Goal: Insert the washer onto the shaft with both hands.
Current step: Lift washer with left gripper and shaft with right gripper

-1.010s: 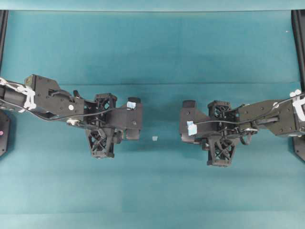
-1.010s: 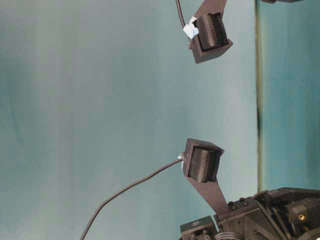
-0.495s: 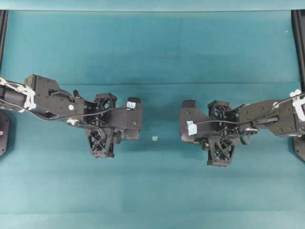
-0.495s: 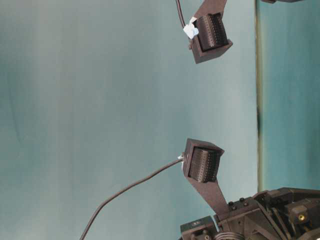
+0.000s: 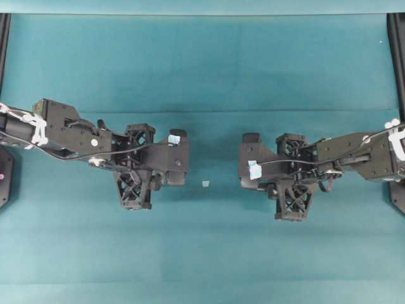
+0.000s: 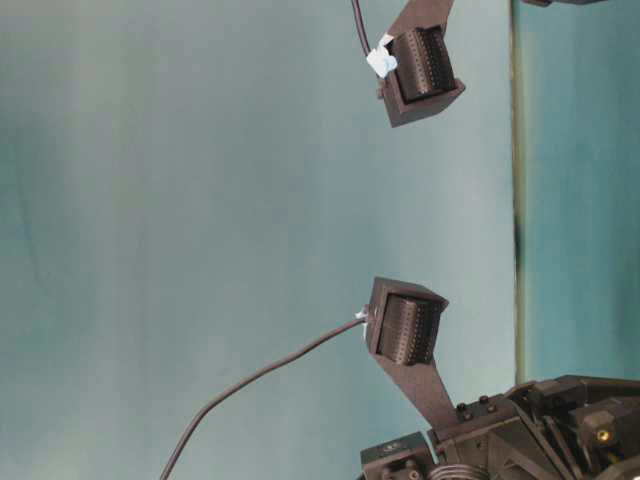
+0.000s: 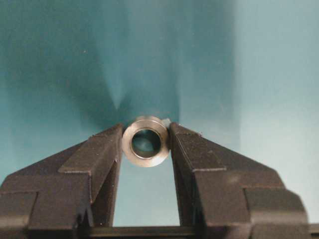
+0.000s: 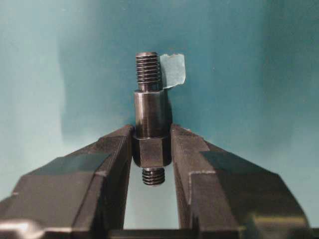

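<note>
The left gripper (image 7: 146, 137) clamps the washer (image 7: 145, 141) between its fingertips, hole facing the camera. The right gripper (image 8: 152, 144) pinches the shaft (image 8: 150, 117) by its hexagonal collar, threaded end pointing to twelve o'clock. A tape scrap (image 5: 205, 183) lies on the table (image 5: 209, 63) between them.

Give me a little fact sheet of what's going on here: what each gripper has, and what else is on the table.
left gripper: shut on the washer, its hole facing the camera
right gripper: shut on the shaft at its hex collar, threaded end pointing out past the fingertips
arms: facing each other across a gap, grippers apart
washer on shaft: not yet
between the grippers: a small pale blue tape scrap lying on the table
table: teal cloth surface
</note>
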### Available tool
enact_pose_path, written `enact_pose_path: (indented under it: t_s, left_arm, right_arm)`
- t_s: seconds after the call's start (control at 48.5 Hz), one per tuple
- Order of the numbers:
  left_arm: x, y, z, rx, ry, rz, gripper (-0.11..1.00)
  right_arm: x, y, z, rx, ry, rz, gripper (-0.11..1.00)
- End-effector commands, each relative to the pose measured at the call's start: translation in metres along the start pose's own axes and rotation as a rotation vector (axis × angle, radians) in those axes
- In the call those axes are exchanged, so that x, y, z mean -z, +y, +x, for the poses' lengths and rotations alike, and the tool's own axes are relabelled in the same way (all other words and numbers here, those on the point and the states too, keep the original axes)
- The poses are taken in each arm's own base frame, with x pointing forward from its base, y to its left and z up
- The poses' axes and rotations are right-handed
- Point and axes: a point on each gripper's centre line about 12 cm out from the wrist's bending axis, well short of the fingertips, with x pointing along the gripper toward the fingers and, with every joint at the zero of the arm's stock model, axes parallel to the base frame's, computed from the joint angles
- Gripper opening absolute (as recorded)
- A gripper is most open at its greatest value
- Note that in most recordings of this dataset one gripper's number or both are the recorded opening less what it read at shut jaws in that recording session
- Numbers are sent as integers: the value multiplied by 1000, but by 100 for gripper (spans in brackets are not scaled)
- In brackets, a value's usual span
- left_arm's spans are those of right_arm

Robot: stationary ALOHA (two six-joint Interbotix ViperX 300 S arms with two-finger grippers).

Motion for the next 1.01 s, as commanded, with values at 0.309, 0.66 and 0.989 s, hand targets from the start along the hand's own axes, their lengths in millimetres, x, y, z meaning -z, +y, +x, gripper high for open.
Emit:
enact_pose_path:
  t_s: [0.309,0.66,0.989]
  left_arm:
    - [-1,2,-3,-4,-1,-3,33]
    - [-6,3,-20,-8,-53,-5,33]
    - [-18,4,-41,-14,-147,-8,33]
  right_arm:
    - [4,-2,6,4,20,-3,1]
    - [5,-2,-7,-2,-48,9,1]
    - [-4,-2,-21,-14,-154,52,1]
